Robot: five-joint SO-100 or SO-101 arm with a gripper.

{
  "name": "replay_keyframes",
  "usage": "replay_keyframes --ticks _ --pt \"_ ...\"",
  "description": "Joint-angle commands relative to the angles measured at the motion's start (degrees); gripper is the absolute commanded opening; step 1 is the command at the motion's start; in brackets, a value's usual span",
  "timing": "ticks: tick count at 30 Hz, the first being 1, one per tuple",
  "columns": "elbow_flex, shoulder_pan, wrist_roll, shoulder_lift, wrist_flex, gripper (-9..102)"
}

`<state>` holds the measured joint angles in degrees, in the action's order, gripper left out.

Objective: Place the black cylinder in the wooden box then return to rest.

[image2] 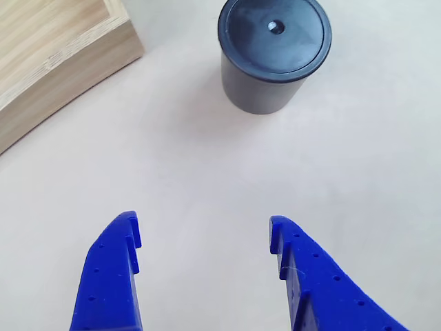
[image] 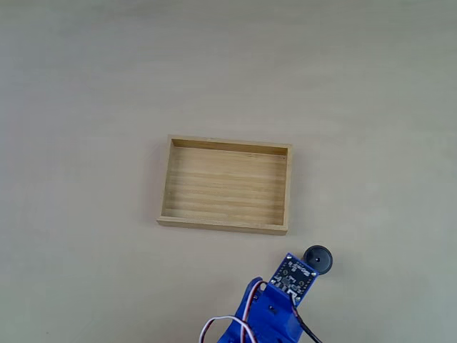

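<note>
The black cylinder (image: 318, 259) stands upright on the table, just off the lower right corner of the wooden box (image: 226, 227). Its round top has a tiny central dot (image2: 275, 27). In the other view the cylinder (image2: 273, 55) sits at the top, with the box corner (image2: 83, 65) at the upper left. My gripper (image2: 203, 231) is open, its two blue fingers (image2: 114, 272) spread apart below the cylinder with bare table between them. In the fixed view the blue arm (image: 275, 307) with its circuit board (image: 293, 277) sits just left of and below the cylinder.
The box is empty, showing its grained slatted floor (image: 225, 187). Plain light tabletop (image: 107, 86) surrounds everything. White and red wires (image: 221, 327) trail from the arm at the bottom edge.
</note>
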<state>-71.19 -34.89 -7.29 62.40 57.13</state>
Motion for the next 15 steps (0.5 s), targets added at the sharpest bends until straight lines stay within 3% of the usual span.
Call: replay_keyframes --ticks 1,15 --pt "7.1 -2.7 -2.0 -3.7 -5.4 29" --pt "11.3 -4.1 -3.6 -15.8 -17.1 30"
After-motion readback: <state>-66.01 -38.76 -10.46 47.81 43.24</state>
